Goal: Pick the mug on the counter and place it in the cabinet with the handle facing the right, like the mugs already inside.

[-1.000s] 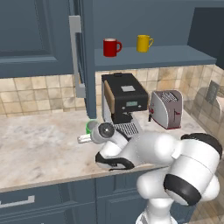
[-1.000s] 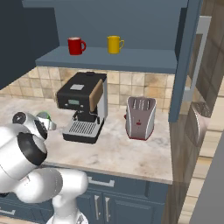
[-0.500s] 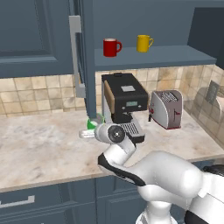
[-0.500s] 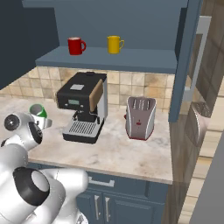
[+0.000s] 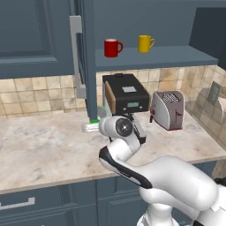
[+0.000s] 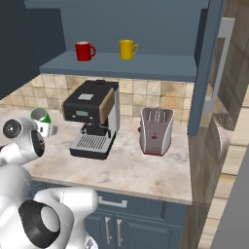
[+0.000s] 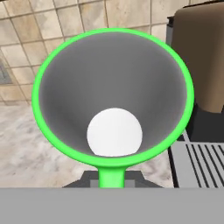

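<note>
The green mug (image 7: 113, 96) is seen mouth-on in the hand view, with its pale inside and its green handle (image 7: 111, 177) at the bottom between my dark fingertips. My gripper (image 7: 112, 180) is shut on the mug at the handle side. From the right base the mug (image 6: 41, 116) hangs just above the counter (image 6: 131, 165), left of the coffee machine. In the left base view it (image 5: 102, 112) peeks out behind the open cabinet door (image 5: 87, 62). A red mug (image 5: 112, 47) and a yellow mug (image 5: 145, 43) stand on the cabinet shelf (image 5: 167, 56), handles to the right.
A black coffee machine (image 5: 126, 93) and a silver and red toaster (image 5: 167, 109) stand on the counter (image 5: 44, 150) under the shelf. The open door's long silver handle (image 5: 76, 53) hangs close to the left of the mug. Tiled wall behind.
The arm has swung upward and the green mug has risen a little off the counter, staying in the gripper beside the coffee machine.
</note>
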Robot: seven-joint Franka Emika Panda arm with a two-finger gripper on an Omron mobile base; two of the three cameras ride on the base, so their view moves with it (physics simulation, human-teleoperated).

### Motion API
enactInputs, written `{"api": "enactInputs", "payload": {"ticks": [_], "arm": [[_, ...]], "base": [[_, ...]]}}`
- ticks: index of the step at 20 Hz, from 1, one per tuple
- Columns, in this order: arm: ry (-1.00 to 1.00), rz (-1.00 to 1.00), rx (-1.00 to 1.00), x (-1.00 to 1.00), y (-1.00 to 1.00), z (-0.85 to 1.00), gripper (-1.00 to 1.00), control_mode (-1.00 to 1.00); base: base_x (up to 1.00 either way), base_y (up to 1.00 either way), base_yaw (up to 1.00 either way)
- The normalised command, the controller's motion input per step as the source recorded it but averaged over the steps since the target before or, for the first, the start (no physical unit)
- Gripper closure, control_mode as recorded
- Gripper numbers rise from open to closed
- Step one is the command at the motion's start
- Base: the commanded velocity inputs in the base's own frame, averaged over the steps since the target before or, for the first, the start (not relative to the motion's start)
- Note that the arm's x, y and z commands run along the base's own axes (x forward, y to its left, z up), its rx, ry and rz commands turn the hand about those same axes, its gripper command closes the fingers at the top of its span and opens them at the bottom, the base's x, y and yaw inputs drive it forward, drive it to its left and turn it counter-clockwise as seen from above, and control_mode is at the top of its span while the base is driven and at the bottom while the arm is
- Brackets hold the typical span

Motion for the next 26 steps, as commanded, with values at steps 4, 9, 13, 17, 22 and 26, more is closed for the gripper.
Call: {"api": "enactInputs", "payload": {"ticks": [4,9,13,17,22,26], "arm": [[0.0,0.03,0.0,-0.2,-0.13,0.18,1.0,-1.0],[0.0,0.03,0.0,-0.3,-0.25,0.27,1.0,-1.0],[0.0,0.06,0.0,-0.4,-0.43,0.28,1.0,-1.0],[0.0,0.07,-0.01,-0.35,-0.51,0.21,1.0,-1.0],[0.0,0.05,-0.02,-0.2,-0.39,0.35,1.0,-1.0],[0.01,0.03,-0.05,-0.05,-0.19,0.37,1.0,-1.0]], "base": [[0.0,0.0,0.0],[0.0,0.0,0.0],[0.0,0.0,0.0],[0.0,0.0,0.0],[0.0,0.0,0.0],[0.0,0.0,0.0]]}}
